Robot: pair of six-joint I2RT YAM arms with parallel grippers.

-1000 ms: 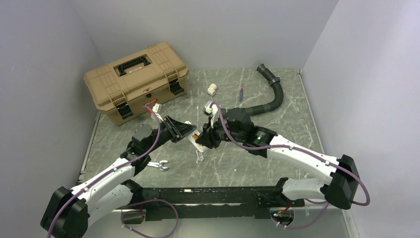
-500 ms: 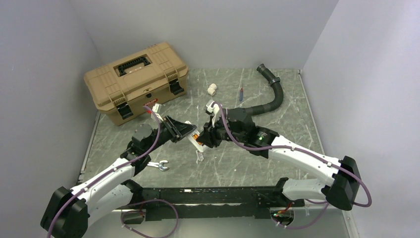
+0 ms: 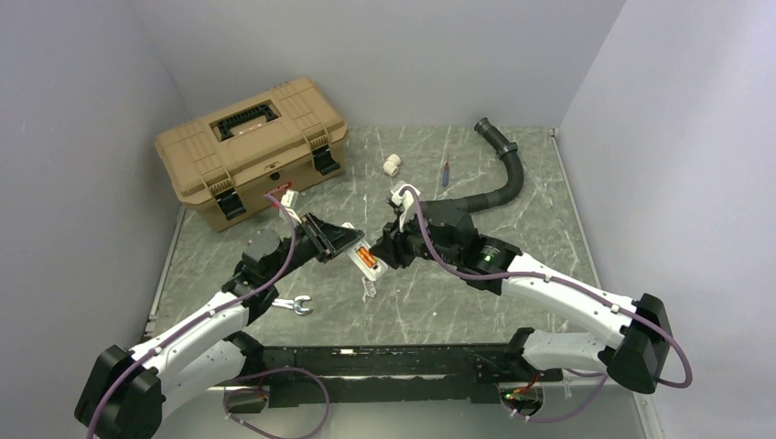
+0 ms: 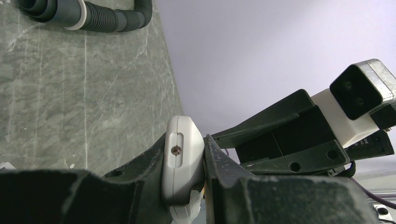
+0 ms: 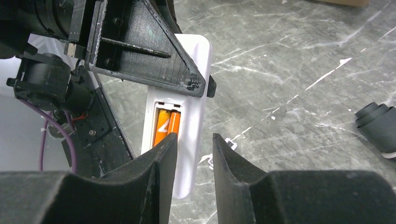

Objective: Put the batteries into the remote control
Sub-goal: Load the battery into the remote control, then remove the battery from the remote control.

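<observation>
My left gripper (image 3: 350, 247) is shut on the remote control (image 3: 369, 266), a slim white bar held above the table with its back turned up. In the left wrist view the remote control (image 4: 182, 158) sits clamped end-on between the black fingers (image 4: 140, 177). Two orange batteries (image 5: 166, 126) lie side by side in the open recess of the remote control (image 5: 194, 112); from above, the batteries (image 3: 365, 257) show as an orange spot. My right gripper (image 5: 194, 136) hovers just over the remote's free end, open, with nothing between its jaws. It faces the left one (image 3: 382, 248).
A tan toolbox (image 3: 252, 146) stands at the back left. A black corrugated hose (image 3: 499, 178) curls at the back right, with a white pipe fitting (image 3: 392, 165) and a red-and-blue stick (image 3: 446, 172) near it. A silver wrench (image 3: 293, 305) and a small white scrap (image 3: 371, 290) lie under the arms.
My right gripper has drawn back to the right, off the remote, and its jaws have widened a little. The orange batteries now show in the top view. The left arm has held still.
</observation>
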